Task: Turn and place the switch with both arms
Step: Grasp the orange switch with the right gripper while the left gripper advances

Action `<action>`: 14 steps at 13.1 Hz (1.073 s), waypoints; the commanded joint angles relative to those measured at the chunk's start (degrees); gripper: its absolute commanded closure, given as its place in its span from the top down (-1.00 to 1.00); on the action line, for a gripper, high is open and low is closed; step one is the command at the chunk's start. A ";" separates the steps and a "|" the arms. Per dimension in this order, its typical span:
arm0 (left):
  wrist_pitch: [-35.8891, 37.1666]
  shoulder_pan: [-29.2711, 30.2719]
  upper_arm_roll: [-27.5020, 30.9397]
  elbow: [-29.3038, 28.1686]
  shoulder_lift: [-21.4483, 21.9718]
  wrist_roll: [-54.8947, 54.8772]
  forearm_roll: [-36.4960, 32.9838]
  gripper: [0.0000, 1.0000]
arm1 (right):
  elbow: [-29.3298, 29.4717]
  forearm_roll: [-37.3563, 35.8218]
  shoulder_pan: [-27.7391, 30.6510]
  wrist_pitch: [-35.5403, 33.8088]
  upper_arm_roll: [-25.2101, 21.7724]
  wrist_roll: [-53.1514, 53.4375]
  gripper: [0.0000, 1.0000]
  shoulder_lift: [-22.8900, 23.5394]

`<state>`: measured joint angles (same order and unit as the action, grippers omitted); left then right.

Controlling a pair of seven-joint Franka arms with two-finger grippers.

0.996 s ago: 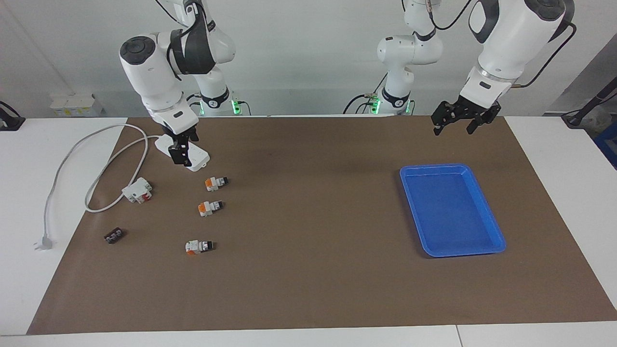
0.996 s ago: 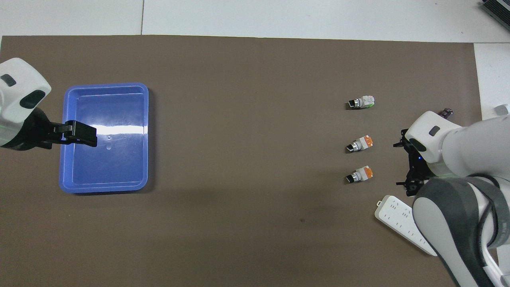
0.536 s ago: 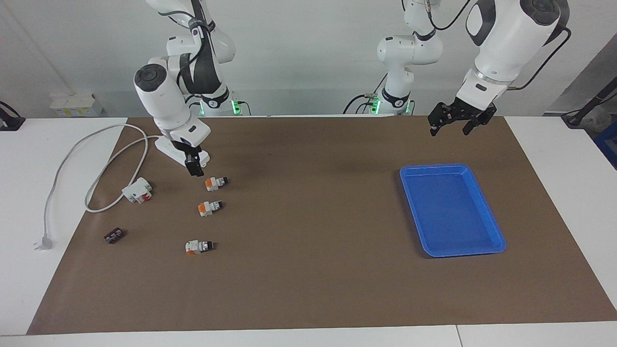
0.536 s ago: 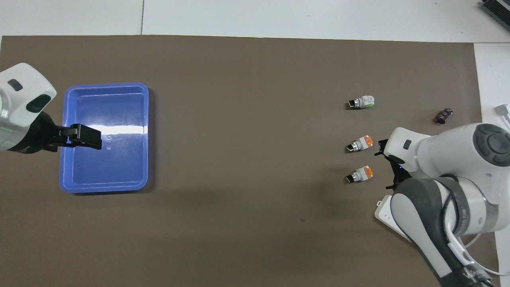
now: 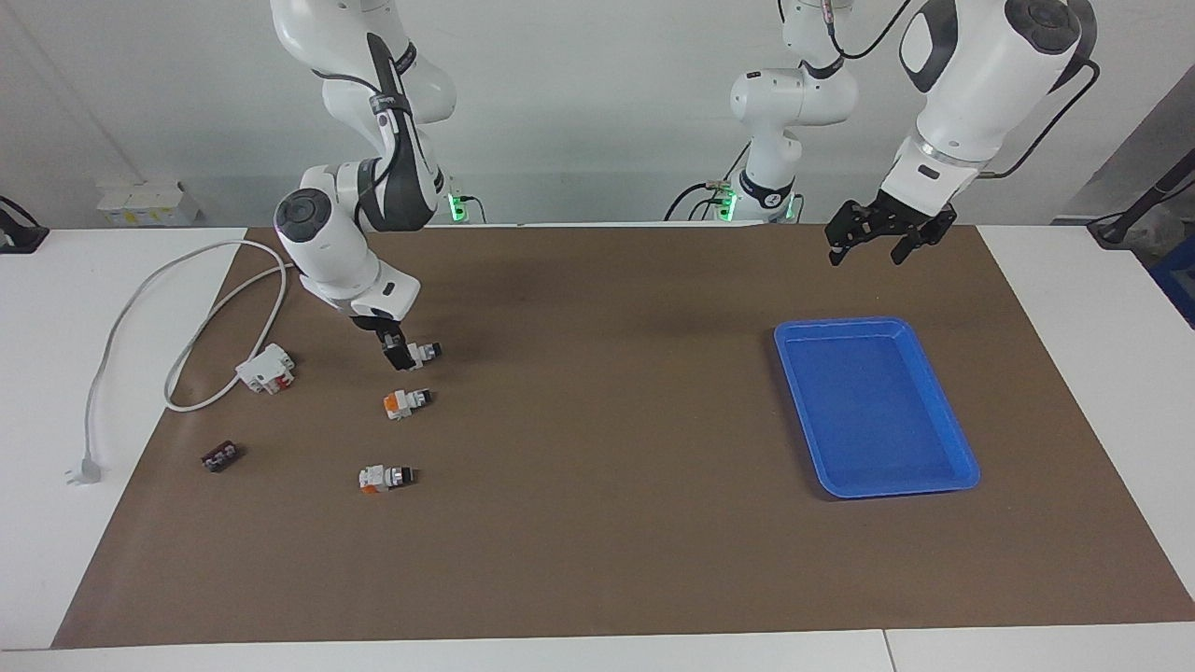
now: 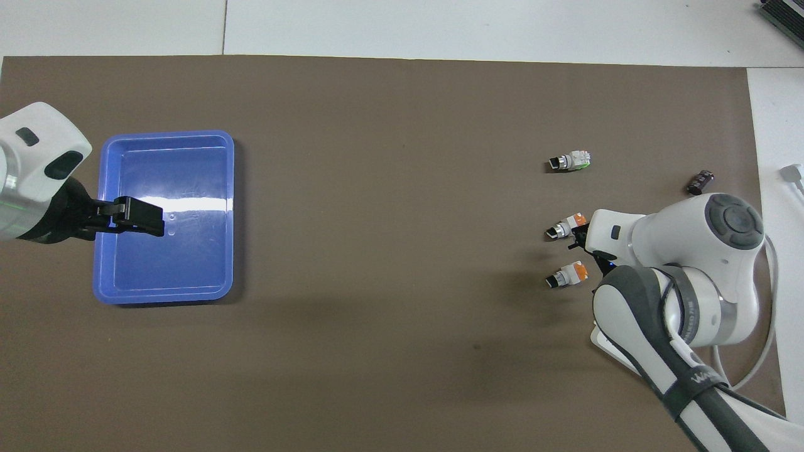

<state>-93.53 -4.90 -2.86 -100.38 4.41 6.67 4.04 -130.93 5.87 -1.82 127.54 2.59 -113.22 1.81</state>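
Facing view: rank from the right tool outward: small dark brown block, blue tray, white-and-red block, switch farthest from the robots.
From the right tool, low at the switch nearest the robots:
1. White-and-red block, beside the cable, toward the right arm's end.
2. Switch farthest from the robots, last of the row of three.
3. Small dark brown block, near the mat's edge.
4. Blue tray, at the left arm's end.

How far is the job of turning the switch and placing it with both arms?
Done: nothing yet; the blue tray is empty and three switches lie on the mat. In hand: the right end effector, open, is down at the switch nearest the robots, not yet lifting it. The left end effector, open, waits in the air at the tray's end of the table. Left: gripping, turning and placing.
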 commanded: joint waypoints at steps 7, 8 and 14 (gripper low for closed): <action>-1.04 -0.38 0.49 -2.53 1.91 -0.34 1.49 1.00 | -5.12 3.97 0.51 9.91 0.40 -2.97 0.81 2.76; -1.39 -0.37 0.49 -3.75 2.61 -0.43 1.50 1.00 | -5.74 4.15 0.50 10.53 0.40 -3.15 0.80 3.02; -1.39 -0.55 0.40 -4.47 3.06 -0.43 4.56 1.00 | -5.66 4.24 0.68 11.50 0.40 -3.94 0.01 3.20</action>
<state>-93.54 -4.93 -2.88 -102.55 5.62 6.67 6.84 -135.91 8.22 -1.84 137.67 2.62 -114.69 5.16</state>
